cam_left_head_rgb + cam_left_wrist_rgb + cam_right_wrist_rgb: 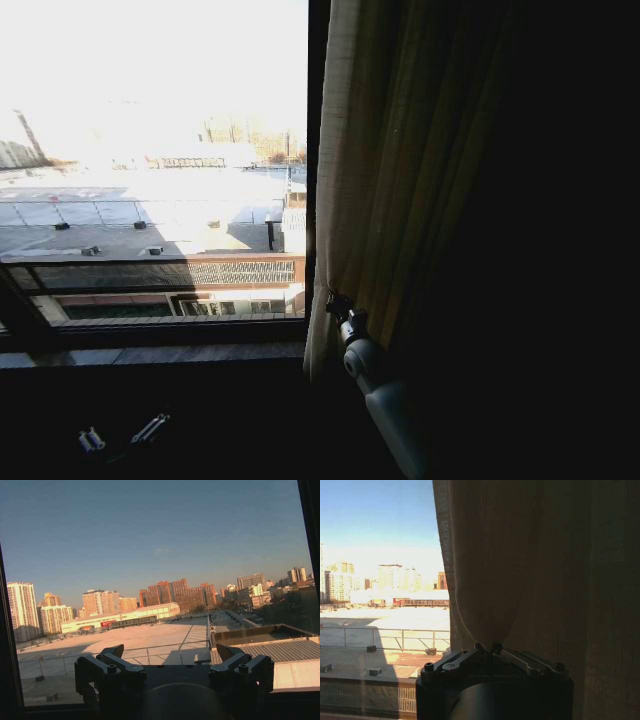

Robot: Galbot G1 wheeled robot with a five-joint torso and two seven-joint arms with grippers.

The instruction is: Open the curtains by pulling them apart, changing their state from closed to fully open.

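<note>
A sheer, cream-white curtain panel (400,180) hangs bunched in long pleats at the right of the window, its inner edge beside the dark upright frame bar (318,150). My right gripper (335,303) is shut on that edge low down, just above sill height. In the right wrist view the fingers (487,649) meet on a pinched fold of the curtain (520,570). My left gripper (170,652) is open with nothing between its fingers and faces the bare glass. In the head view it sits low at the left (120,435), in shadow.
The window pane (150,150) left of the frame bar is uncovered and shows rooftops and city blocks. A dark sill (150,355) runs below it. A window frame edge (310,530) borders the left wrist view. The area right of the curtain is dark.
</note>
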